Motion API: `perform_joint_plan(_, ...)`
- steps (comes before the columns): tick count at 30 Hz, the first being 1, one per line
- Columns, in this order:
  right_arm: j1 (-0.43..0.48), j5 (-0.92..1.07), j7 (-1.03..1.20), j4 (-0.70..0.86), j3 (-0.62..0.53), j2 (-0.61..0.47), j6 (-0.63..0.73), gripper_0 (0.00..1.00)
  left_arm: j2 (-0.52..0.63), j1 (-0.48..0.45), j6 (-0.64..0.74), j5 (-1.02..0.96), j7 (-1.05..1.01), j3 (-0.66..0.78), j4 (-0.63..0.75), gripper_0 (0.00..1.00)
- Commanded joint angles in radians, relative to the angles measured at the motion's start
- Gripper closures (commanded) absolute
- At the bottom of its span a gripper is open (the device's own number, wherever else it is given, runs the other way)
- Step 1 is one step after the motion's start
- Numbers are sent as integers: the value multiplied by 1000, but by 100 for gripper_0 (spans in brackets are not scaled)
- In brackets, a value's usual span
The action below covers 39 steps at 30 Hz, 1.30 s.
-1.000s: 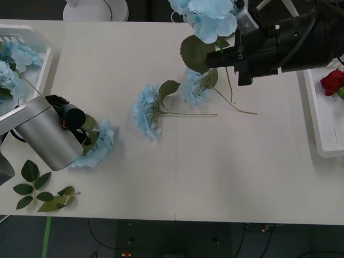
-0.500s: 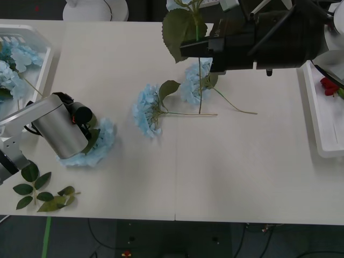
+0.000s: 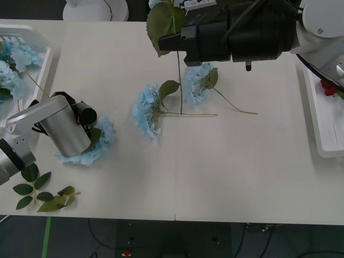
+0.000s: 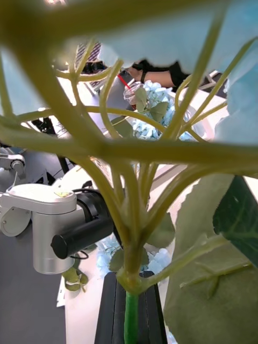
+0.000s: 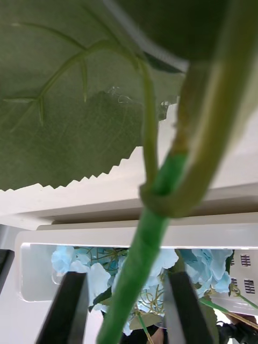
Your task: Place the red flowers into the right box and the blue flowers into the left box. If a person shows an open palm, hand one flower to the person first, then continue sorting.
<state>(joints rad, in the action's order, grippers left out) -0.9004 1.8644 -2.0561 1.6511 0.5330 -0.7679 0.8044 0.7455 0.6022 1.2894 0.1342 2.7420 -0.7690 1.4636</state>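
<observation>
Holding a pale blue fluffy flower (image 3: 161,16) by its thin green stem, the right gripper (image 3: 180,40) hangs above the white tabletop (image 3: 226,166), jaws apparently closed on it. The left gripper (image 3: 92,122) presses into another blue cluster (image 3: 97,142) near the left white slotted basket (image 3: 45,64); its jaws are open.

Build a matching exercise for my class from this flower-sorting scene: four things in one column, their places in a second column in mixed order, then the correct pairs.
Things:
1. left gripper
2. right gripper
3. left box
4. leaf sprig

Places:
A. lies loose at the table's near left corner
B. holds blue flowers at the table's left edge
C. carries a long-stemmed flower above the table
D. down at a blue flower on the table's left part

Pairs: 1-D, 2-C, 3-B, 4-A
</observation>
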Motion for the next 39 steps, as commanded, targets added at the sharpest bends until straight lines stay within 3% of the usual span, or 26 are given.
perform_joint_plan(1, -66, -34, 64, -2, -8, 42, -13, 100, -8, 39, 13, 28, -37, -6, 0, 100)
perform_joint_plan(11, -71, -65, 77, -5, -8, 64, -16, 100, 26, 39, 57, 42, -37, 16, 32, 100)
perform_joint_plan(18, -71, -67, 83, -5, -8, 70, -27, 100, 89, 36, 176, -160, -45, 188, 130, 100)
perform_joint_plan(28, -72, -68, 87, -4, -7, 78, -42, 100, 183, 36, 251, -533, -524, 514, 139, 100)
perform_joint_plan(39, -74, -76, 91, -5, -8, 88, -62, 100, 319, 36, 162, -737, -1076, 717, 18, 100)
